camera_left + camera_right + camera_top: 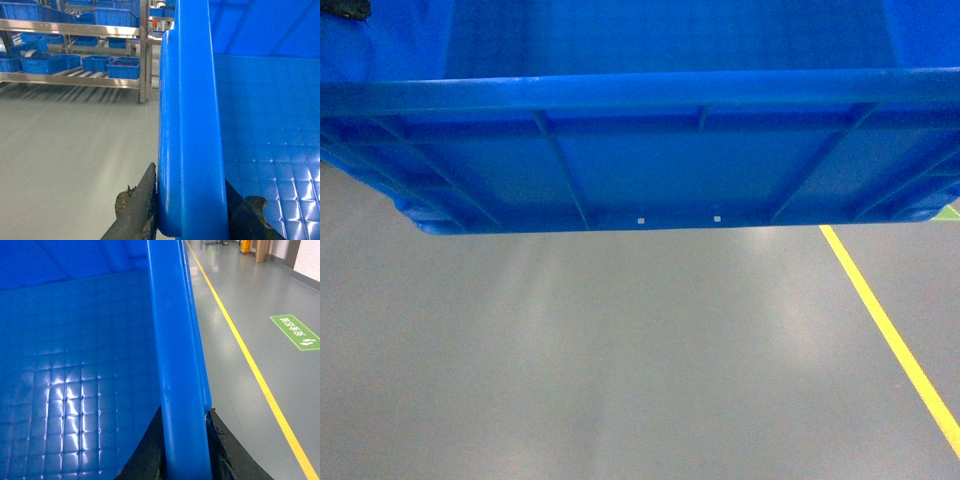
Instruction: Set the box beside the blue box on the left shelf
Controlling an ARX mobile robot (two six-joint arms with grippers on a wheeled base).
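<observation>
The box (650,150) hangs in the air above the grey floor (620,360), filling the top half of the head view from 9 to 3 o'clock, its ribbed outer wall facing the camera. It is 1 large crate of hard plastic: I judge it stiff, smooth and rather slippery, light while empty, but bulky enough to swing. The thick rim on the 2 opposite sides looks like the sound place to take hold, and that is where it is held.

The left gripper (187,220) sits at 6 o'clock in its wrist view, its 2 dark fingers (142,205) pinched on either side of the rim. The right gripper (185,450) clamps the opposite rim the same way.

At 10 to 11 o'clock in the left wrist view stands a metal rack (75,77), probably the left shelf, carrying at least 6 smaller blue bins (122,67), well apart from the box. 1 yellow line (890,330) crosses the floor at 4 o'clock, and 1 green floor sign (295,332) lies at 3 o'clock in the right wrist view.
</observation>
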